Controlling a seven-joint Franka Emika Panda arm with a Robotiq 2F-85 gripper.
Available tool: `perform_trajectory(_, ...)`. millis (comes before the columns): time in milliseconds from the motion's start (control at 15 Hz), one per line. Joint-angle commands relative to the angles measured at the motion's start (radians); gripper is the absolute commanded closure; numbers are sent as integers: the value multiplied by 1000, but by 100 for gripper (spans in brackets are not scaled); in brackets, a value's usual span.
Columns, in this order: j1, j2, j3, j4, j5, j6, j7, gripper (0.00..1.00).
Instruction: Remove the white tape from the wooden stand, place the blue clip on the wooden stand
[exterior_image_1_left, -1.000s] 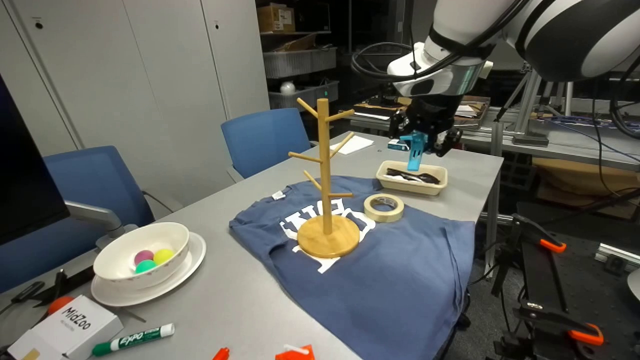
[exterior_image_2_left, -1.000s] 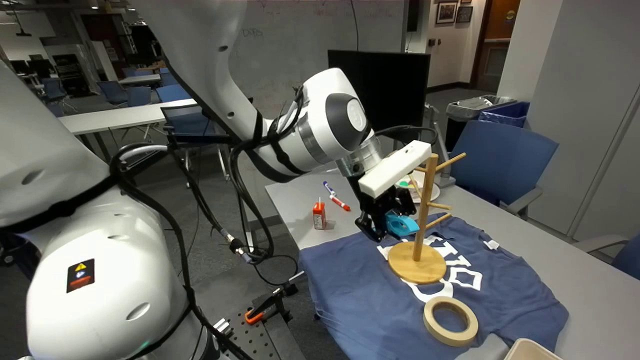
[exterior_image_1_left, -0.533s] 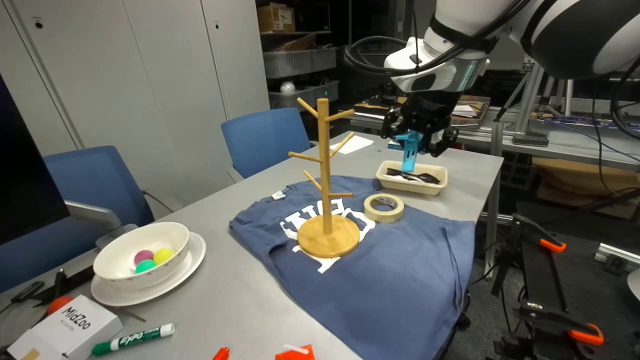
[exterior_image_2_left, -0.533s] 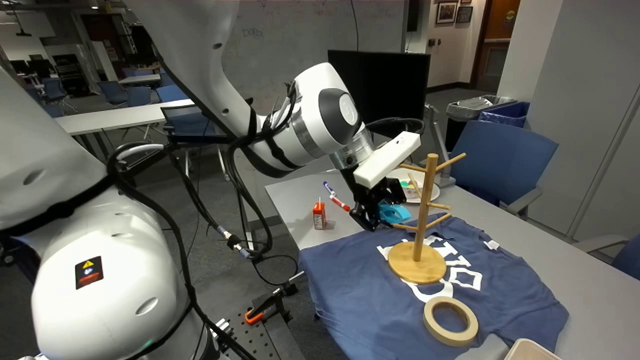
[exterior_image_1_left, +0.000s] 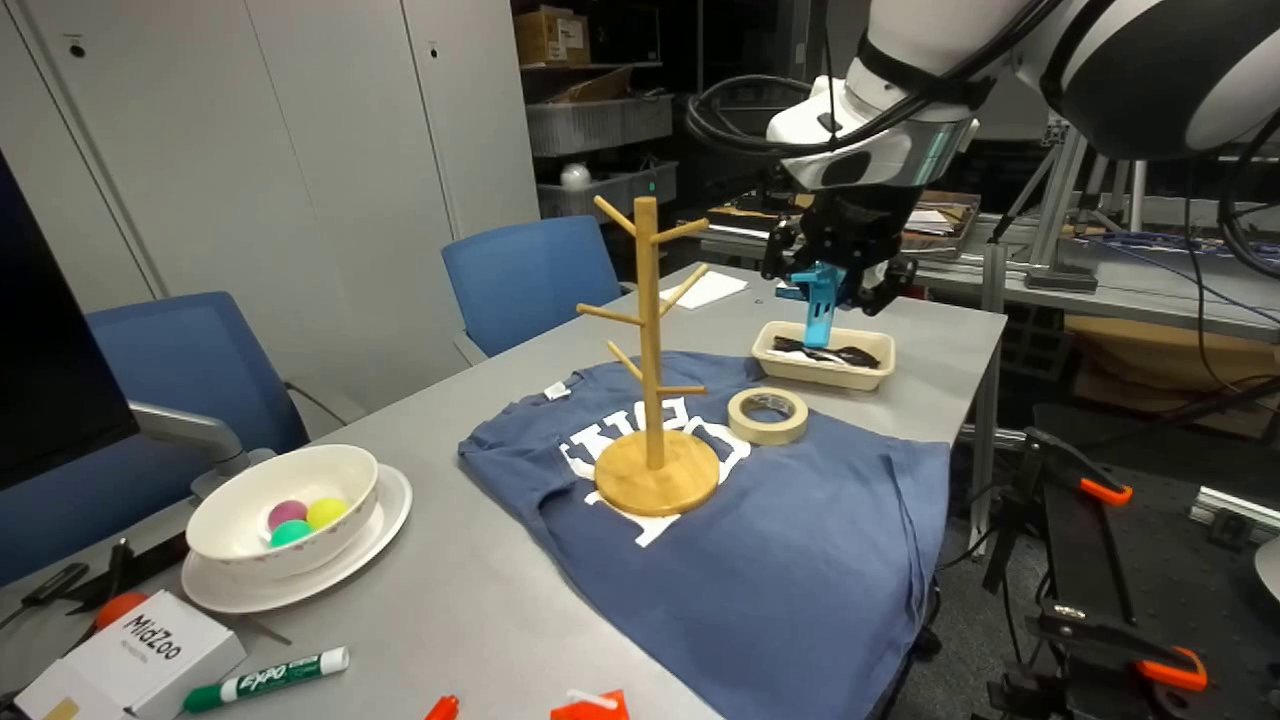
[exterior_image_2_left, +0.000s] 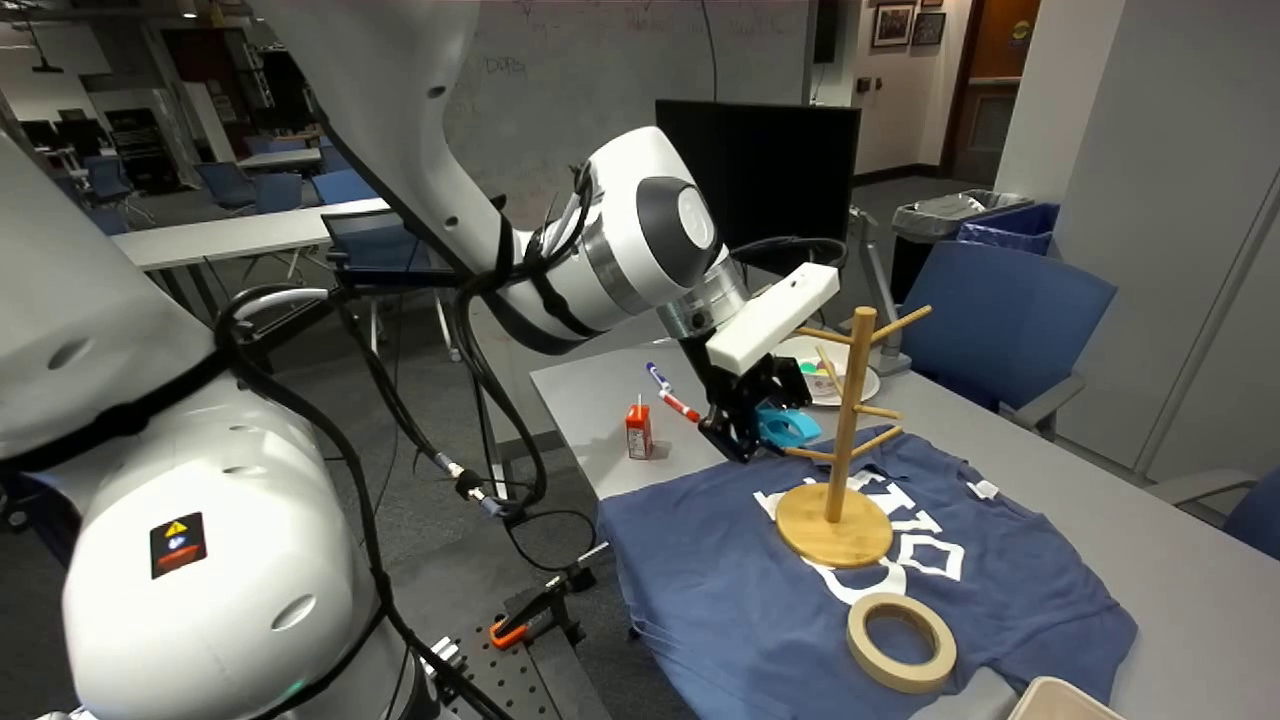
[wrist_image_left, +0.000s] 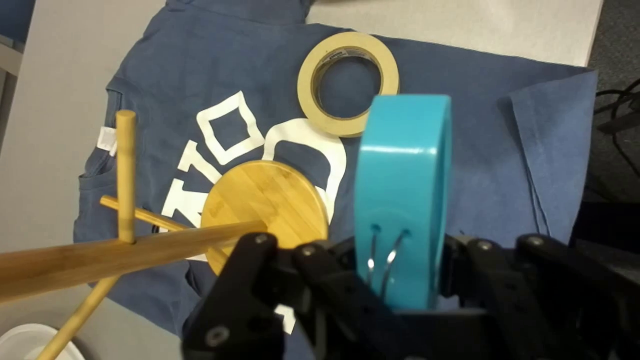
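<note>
My gripper (wrist_image_left: 397, 265) is shut on the blue clip (wrist_image_left: 400, 175), which sticks out beyond the black fingers. Both hang in the air, with the clip (exterior_image_1_left: 820, 305) pointing downward in an exterior view. The wooden stand (exterior_image_1_left: 650, 340) is upright, its round base on a shirt and its side pegs bare. In the wrist view the stand's base (wrist_image_left: 270, 200) and pegs lie to the left of the clip, with a gap between. The white tape (wrist_image_left: 309, 85) lies flat on the shirt beside the base, off the stand; the clip overlaps its edge in that view.
A blue shirt (exterior_image_1_left: 780, 540) is spread under stand and tape. Behind the tape sits a cream tray (exterior_image_1_left: 825, 373) with dark items. A bowl (exterior_image_1_left: 335, 470) of coloured balls rests on a plate. A red carton (exterior_image_2_left: 638, 432) and markers stand near the table's edge.
Over the first half second my gripper and the clip have shifted a little away from the stand's pole. Since then they have hardly moved. Stand and tape are where they were.
</note>
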Motion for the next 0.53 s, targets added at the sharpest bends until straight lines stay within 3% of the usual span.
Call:
perform_trajectory(0,27,-27,57,35,2,-100,4,99)
perform_trajectory(467,96,31,153,154,-6,-295,-19,99)
